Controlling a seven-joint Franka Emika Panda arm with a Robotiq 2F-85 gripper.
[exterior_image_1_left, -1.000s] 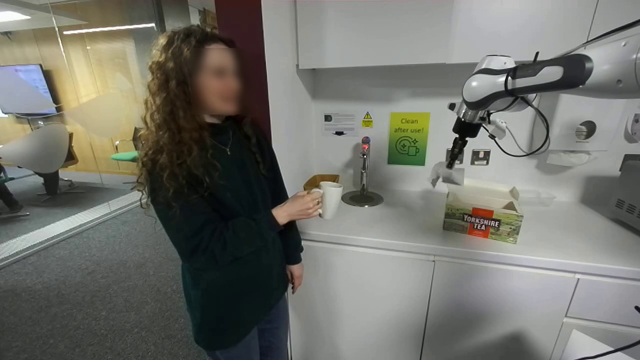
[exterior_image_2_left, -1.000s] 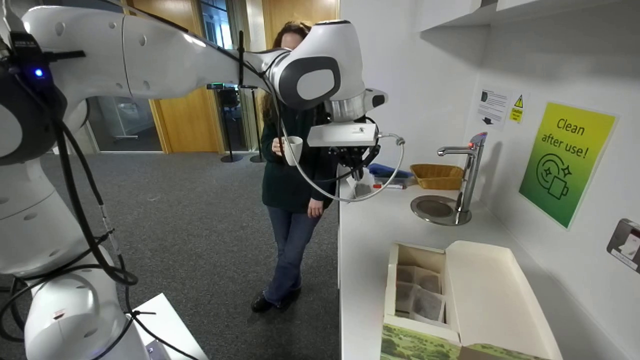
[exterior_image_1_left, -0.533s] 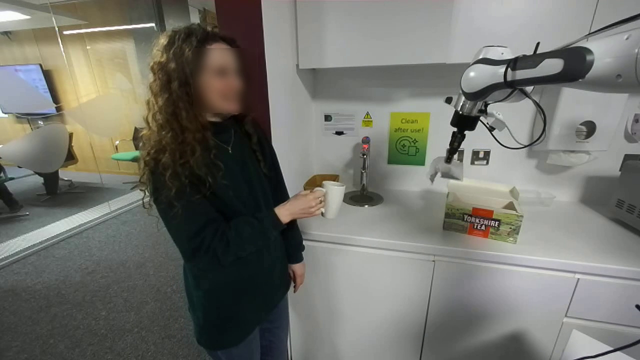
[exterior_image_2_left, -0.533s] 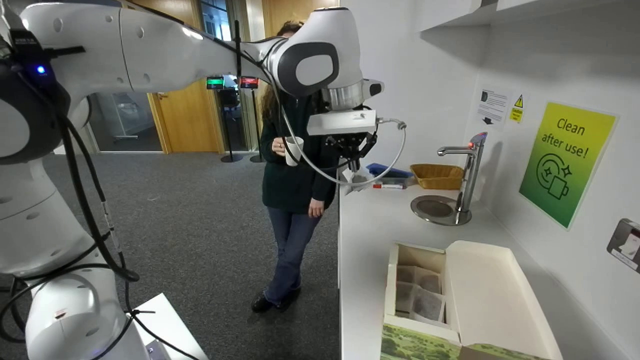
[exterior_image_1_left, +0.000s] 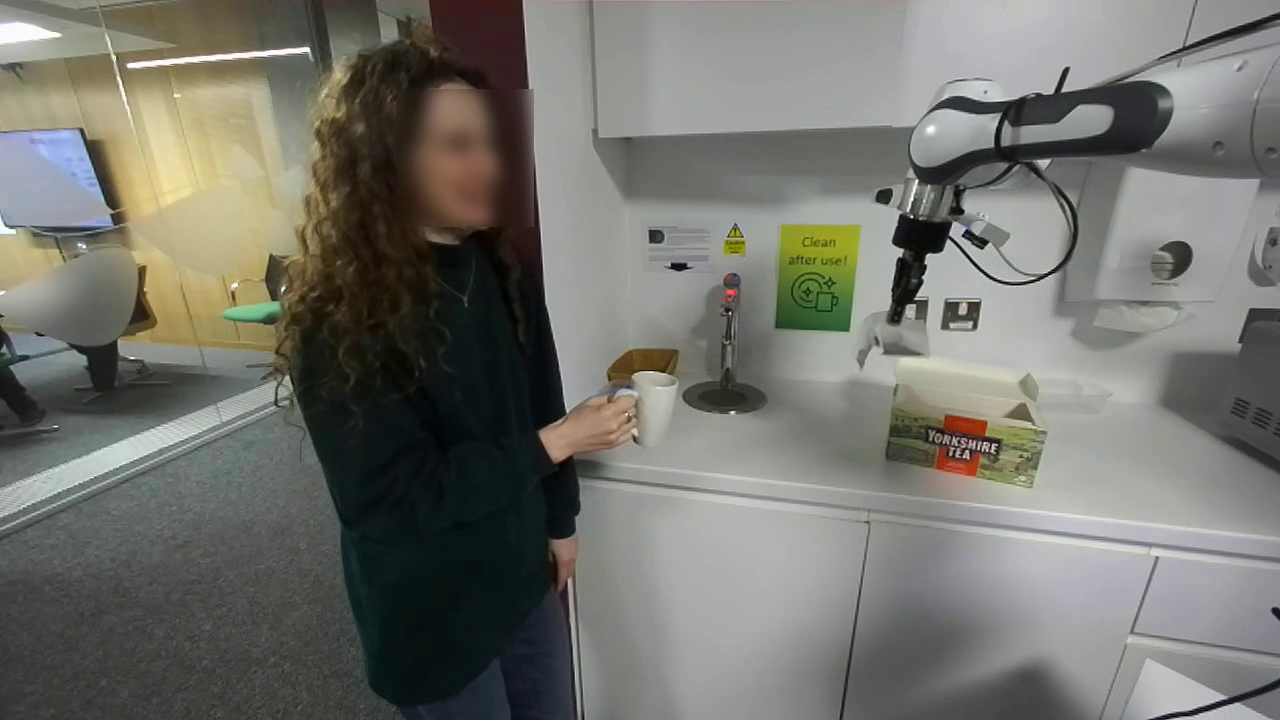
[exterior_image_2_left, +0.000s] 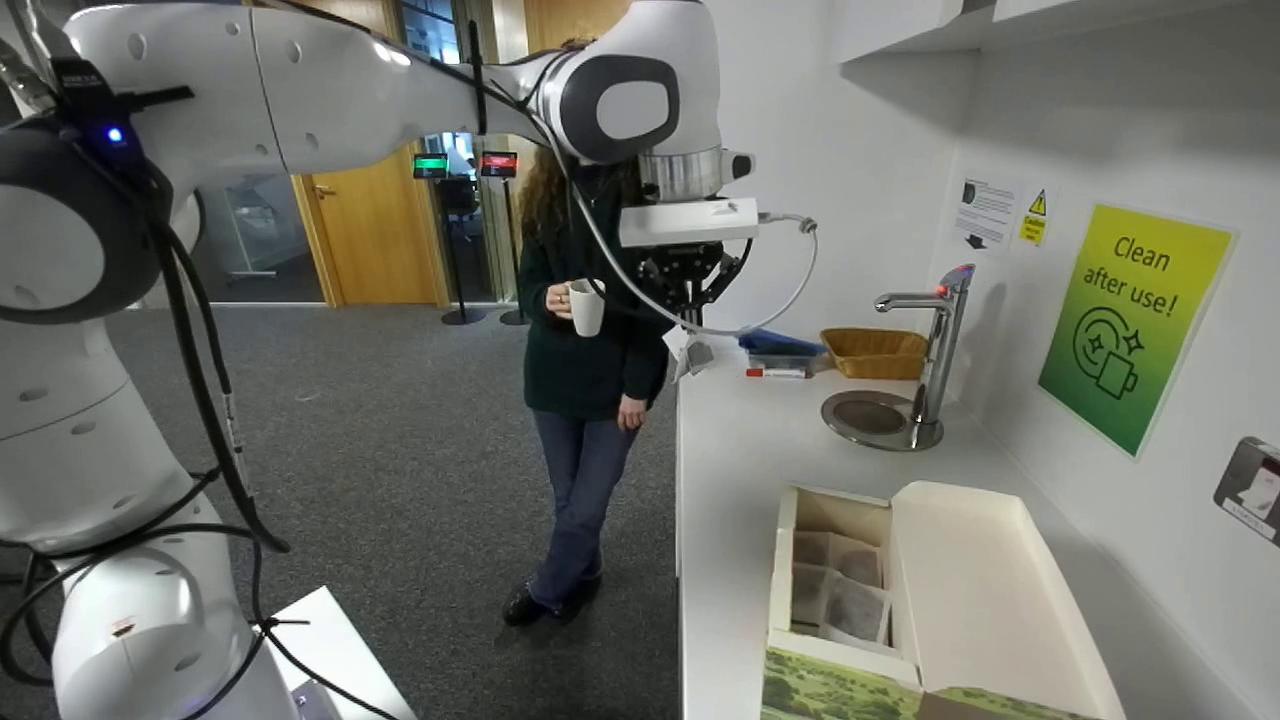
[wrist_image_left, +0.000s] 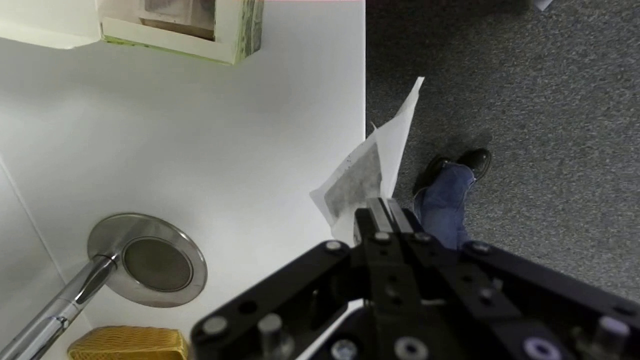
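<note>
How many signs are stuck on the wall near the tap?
3. From left to right in both exterior views: a white notice, a yellow warning sign just beside it, and a larger green poster reading "Clean after use!"

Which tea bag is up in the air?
The tea bag pinched in the gripper, dangling below it. It's the only one held: the other tea bags I can see lie inside the open Yorkshire Tea box.

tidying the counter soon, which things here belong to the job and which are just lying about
Likely in the job:
gripper, shut on a tea bag
open tea box
mug in a person's hand

Just lying about:
wicker basket
red-capped marker
plastic tub
</note>
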